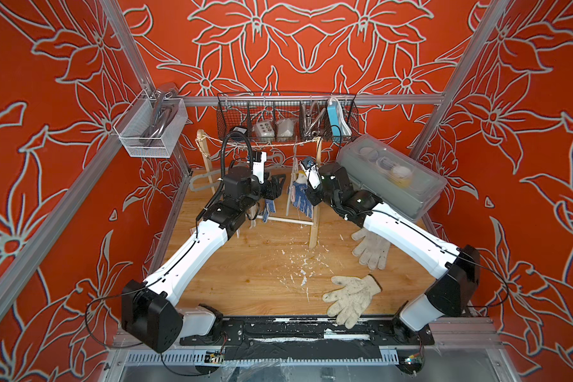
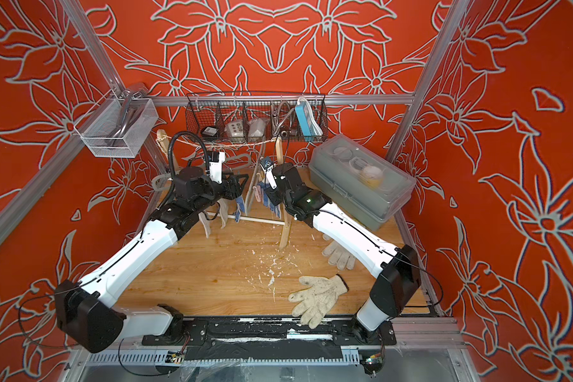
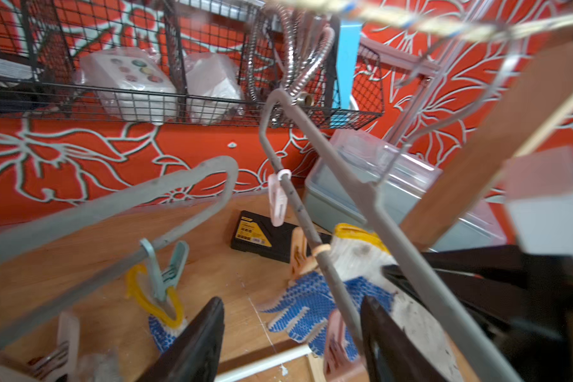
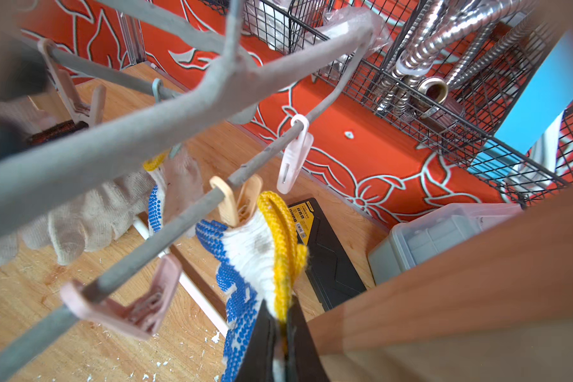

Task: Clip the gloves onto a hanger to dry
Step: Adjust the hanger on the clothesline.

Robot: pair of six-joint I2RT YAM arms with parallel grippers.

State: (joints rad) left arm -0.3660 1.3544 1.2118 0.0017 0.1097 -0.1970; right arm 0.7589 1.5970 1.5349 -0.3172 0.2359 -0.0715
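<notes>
Two plain gloves (image 1: 354, 299) lie on the counter (image 1: 252, 264), three hang clipped on the hanger (image 4: 113, 139); right jaws pinch one yellow cuff (image 4: 283, 238), left jaws open.

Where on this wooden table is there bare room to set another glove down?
Free: bare wood between the left arm, the rack's white crossbar and the near glove, with only white flakes. Crowded: around the rack and its blue-dotted glove, and the second glove by the right arm.
</notes>
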